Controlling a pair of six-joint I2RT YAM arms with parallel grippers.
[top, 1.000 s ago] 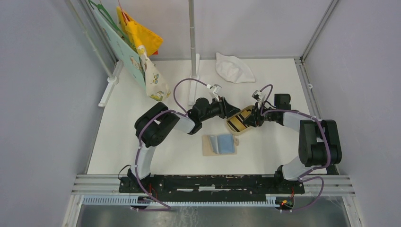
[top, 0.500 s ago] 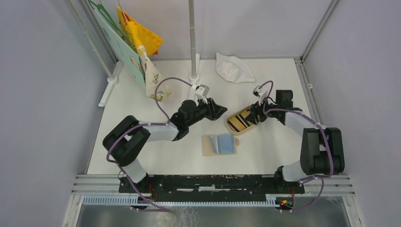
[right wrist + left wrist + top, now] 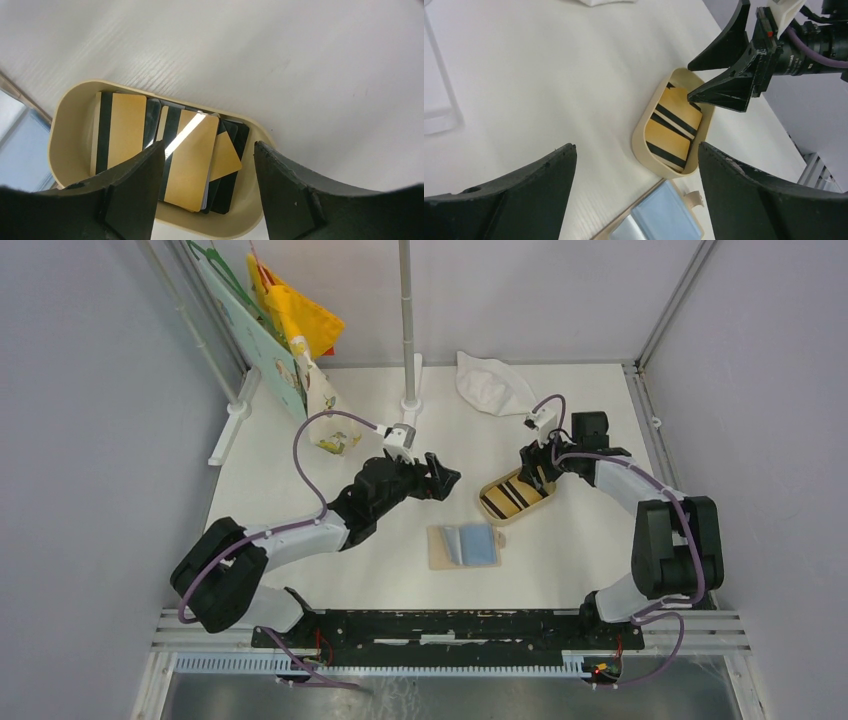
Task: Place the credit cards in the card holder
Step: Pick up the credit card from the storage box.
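Note:
Several orange and black credit cards (image 3: 512,498) lie stacked in a tan oval tray (image 3: 499,521). The beige card holder (image 3: 465,545) lies open on the table in front of the tray, blue lining up. My left gripper (image 3: 445,480) hangs open and empty left of the tray. My right gripper (image 3: 535,472) is open over the tray's far end, holding nothing. The left wrist view shows the cards (image 3: 674,125), the holder (image 3: 664,220) and the right gripper (image 3: 690,81) beyond my own open left gripper (image 3: 636,147). In the right wrist view the open gripper (image 3: 209,146) frames the cards (image 3: 187,160).
A white cloth (image 3: 495,382) lies at the back. A pole on a white base (image 3: 411,390) stands behind my left gripper. Fabric items hang on a rack (image 3: 290,330) at the back left. The metal rail (image 3: 450,625) runs along the near edge.
My left arm has drawn back to the left, away from the tray, and its jaws have opened wide. The right gripper has opened wider and shifted toward the tray's far end.

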